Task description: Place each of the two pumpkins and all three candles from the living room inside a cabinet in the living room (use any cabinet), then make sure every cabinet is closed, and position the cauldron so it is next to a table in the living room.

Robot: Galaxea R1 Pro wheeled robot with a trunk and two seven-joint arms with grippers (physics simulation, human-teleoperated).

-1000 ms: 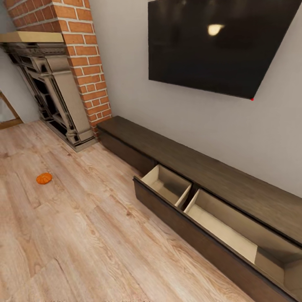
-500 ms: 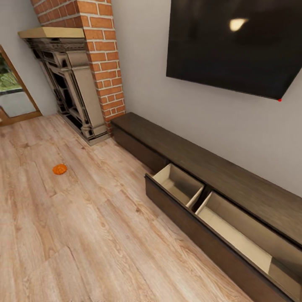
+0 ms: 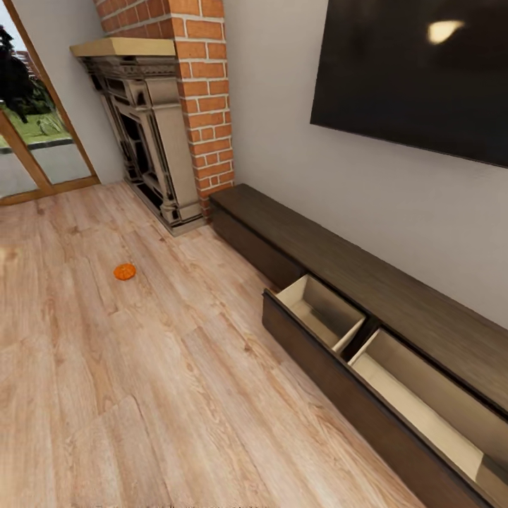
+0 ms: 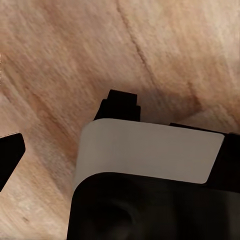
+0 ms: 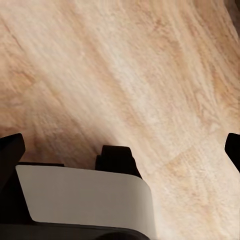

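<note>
One small orange pumpkin lies alone on the wood floor, well left of the cabinet. The long, low dark brown cabinet runs along the wall under the television. Its drawer is pulled out, showing two pale wood compartments with nothing in them. In the left wrist view, my left gripper hangs over bare floor with one black fingertip far out at the edge, so it is open. My right gripper is open too, fingertips wide apart above the floor. Candles, cauldron and table are out of view.
A brick chimney with a dark ornate fireplace stands at the cabinet's far end. A glass door with a wood frame is at the left. A large black television hangs on the wall. The pulled-out drawer front juts into the floor space.
The whole picture has slid to the right, so the camera has turned left and the glass door has come into view. The pumpkin and cabinet themselves have not moved.
</note>
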